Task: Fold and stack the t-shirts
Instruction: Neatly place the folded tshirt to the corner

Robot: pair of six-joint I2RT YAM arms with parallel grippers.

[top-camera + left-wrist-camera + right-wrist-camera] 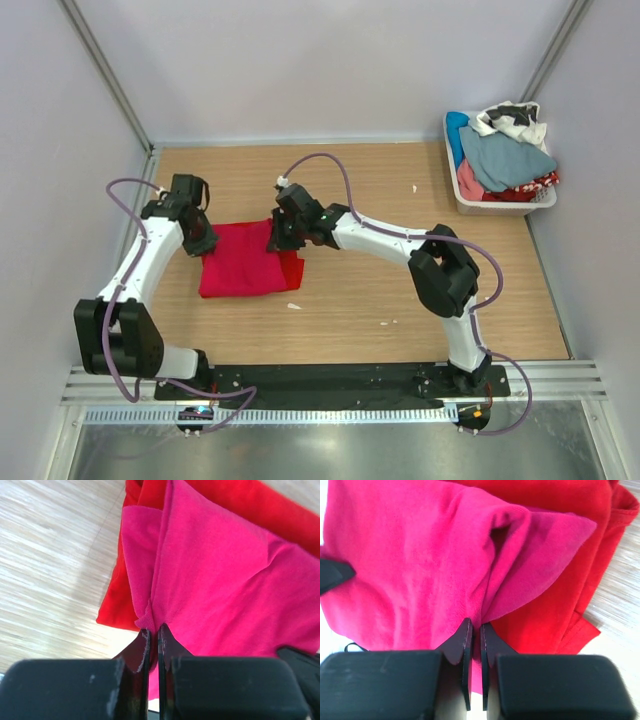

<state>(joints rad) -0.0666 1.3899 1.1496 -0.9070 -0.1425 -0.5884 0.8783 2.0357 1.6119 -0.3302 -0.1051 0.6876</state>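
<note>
The upper t-shirt (238, 262) atop the lower t-shirt (293, 269)

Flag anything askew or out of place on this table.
The stack is uneven: the raspberry t-shirt lies off-centre on the scarlet t-shirt, whose edge sticks out on the right arm's side. Small white scraps lie on the wooden table nearby.

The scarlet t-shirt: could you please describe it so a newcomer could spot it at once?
On the wooden table, look left of centre for the pile of red cloth. The scarlet t-shirt is the bottom layer, peeking out at the right beneath the raspberry t-shirt; it is the brighter red of the two.
</note>
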